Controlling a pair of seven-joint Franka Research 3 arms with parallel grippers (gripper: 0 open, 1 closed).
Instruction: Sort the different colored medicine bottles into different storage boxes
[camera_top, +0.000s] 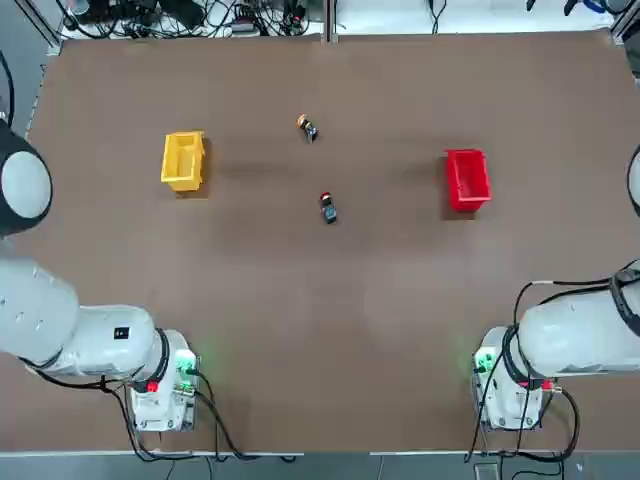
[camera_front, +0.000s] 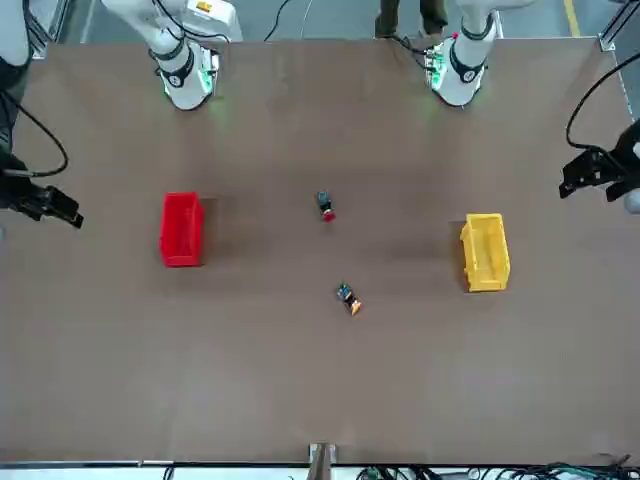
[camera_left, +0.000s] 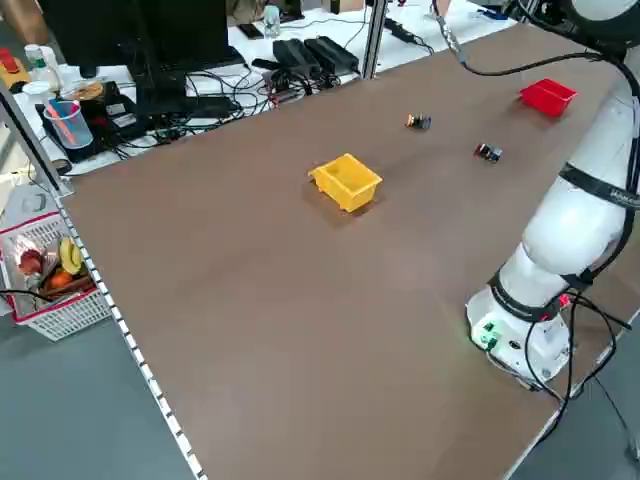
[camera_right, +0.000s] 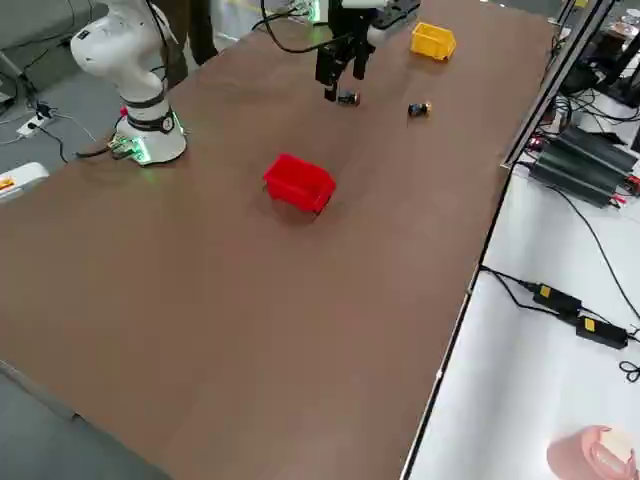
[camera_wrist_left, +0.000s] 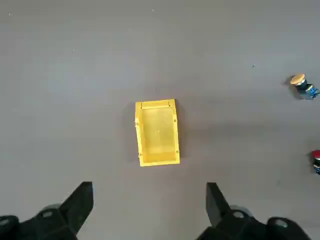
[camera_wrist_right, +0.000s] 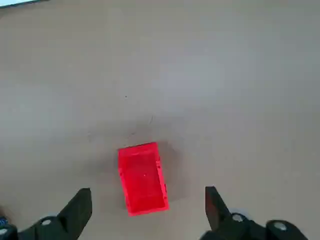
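The yellow box stands open-topped on the left half of the table, the red box on the right half. Between them lie two tiny dark bottles: the orange-topped bottle farther from the bases, the red-topped bottle nearer. My left gripper hangs open and empty high over the yellow box; both bottles show at that view's edge. My right gripper hangs open and empty high over the red box. In the front view the left gripper and right gripper sit at the table's sides.
The arm bases stand along the near edge. Cables and power bricks line the far edge. Off the table's left side are a wire basket of fruit and a cup.
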